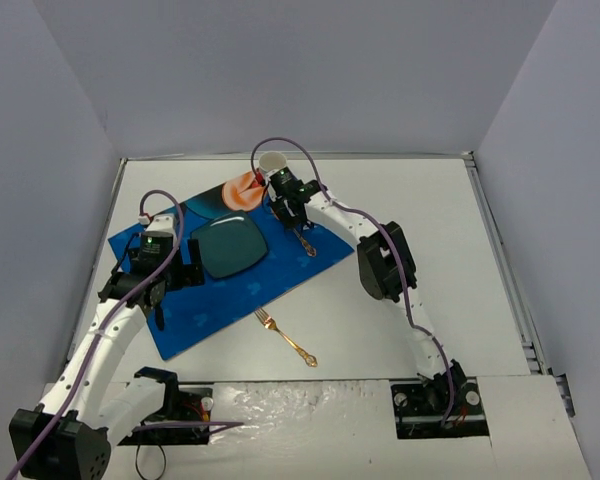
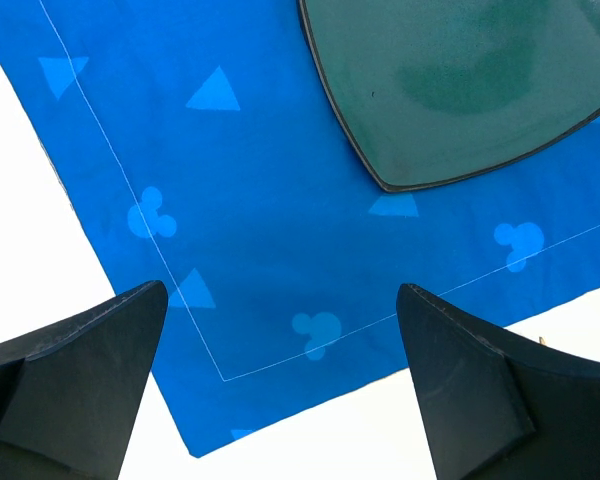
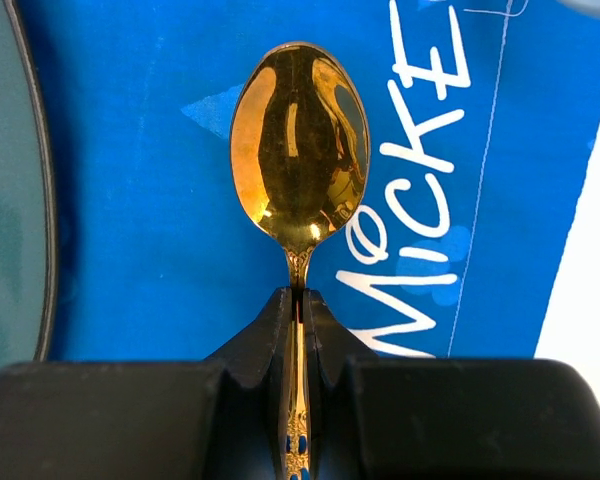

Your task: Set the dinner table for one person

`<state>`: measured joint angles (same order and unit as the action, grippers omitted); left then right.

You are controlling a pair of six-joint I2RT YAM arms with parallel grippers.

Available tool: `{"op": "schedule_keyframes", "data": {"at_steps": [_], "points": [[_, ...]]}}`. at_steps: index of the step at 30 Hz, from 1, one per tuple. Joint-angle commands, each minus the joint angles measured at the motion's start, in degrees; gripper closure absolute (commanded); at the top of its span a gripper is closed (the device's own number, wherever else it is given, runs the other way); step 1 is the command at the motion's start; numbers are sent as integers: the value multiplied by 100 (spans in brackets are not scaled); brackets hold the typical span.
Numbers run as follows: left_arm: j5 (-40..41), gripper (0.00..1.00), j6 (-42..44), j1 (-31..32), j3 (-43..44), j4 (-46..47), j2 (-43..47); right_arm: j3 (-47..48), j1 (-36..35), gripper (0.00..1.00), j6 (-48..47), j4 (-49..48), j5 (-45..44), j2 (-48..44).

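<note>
The white dinner table [image 1: 430,230] carries a blue Mickey-print placemat [image 1: 210,300] with a dark green square plate [image 1: 228,246] on it. My right gripper [image 1: 293,213] is shut on the handle of a gold spoon [image 1: 307,242] and holds it over the placemat's far right part, beside the plate. In the right wrist view the spoon bowl [image 3: 300,150] sticks out ahead of the shut gripper [image 3: 298,300]. My left gripper [image 1: 177,285] hangs open and empty over the placemat's left part. In its wrist view [image 2: 282,290] the plate [image 2: 460,80] and a placemat corner [image 2: 210,420] show.
A gold fork [image 1: 286,338] lies on the bare table just in front of the placemat. A white cup [image 1: 273,162] stands at the placemat's far corner, close behind the right gripper. An orange patch [image 1: 242,188] shows beside it. Grey walls close in the table.
</note>
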<state>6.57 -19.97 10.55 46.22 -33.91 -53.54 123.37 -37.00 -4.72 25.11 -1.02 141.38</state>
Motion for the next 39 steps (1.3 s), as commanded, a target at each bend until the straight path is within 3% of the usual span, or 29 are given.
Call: {"op": "schedule_keyframes", "data": {"at_steps": [1, 6, 12, 15, 18, 21, 24, 28, 39], "points": [[134, 3, 28, 26, 142, 266, -29, 297, 96, 100, -85, -64, 207, -36], [143, 3, 10, 26, 136, 262, -28, 241, 120, 100, -26, -77, 208, -6], [143, 3, -7, 26, 133, 250, -4, 194, 149, 91, 53, -85, 158, -96], [134, 3, -17, 26, 133, 226, 37, 105, 141, 78, 142, -85, 164, -365], [126, 3, -33, 26, 125, 227, 62, -112, 140, 58, 207, -93, 138, -777], [108, 3, -42, 26, 133, 236, 98, -434, 97, 49, 209, -94, 120, -1207], [73, 3, -93, 35, 116, 203, 132, -1269, 71, 39, 276, -238, 103, -1976], [159, 3, -344, 64, 143, -3, 193, -2232, 6, 35, 434, -421, -240, -2747], [-96, 3, -2316, 498, 467, -1279, 230, -4627, 63, 23, 1558, -665, -1253, -5118]]}}
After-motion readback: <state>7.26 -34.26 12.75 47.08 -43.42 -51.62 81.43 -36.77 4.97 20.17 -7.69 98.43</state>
